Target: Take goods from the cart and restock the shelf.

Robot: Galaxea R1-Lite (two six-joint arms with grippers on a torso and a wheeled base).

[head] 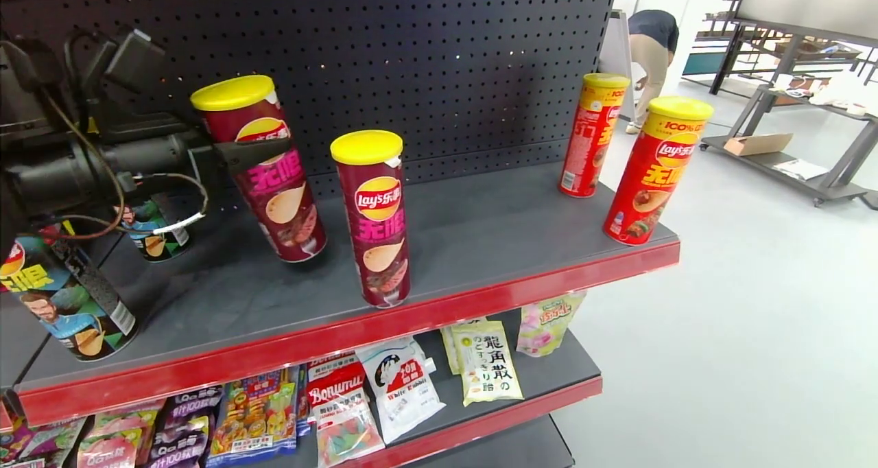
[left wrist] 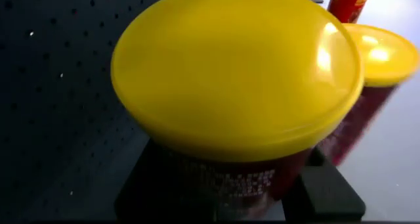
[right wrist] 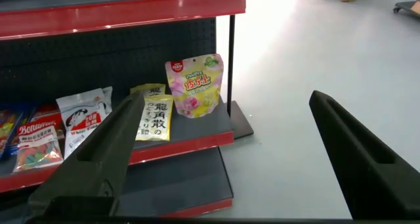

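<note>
The left tool (head: 241, 154) clamps a tilted maroon can (head: 274, 193) low over the upper shelf (head: 480, 248), near its upright twin (head: 378, 221). Placing seems in hand; next, stand it square, then release. The right tool (right wrist: 223, 152) hangs wide, empty.

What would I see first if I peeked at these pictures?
First comes the bright yellow lid of a maroon chip can, which the left gripper grips as it leans at the back left of the upper shelf. A second maroon chip can stands upright near the front edge. A rear red chip can and a front red chip can stand at the right end.
</note>
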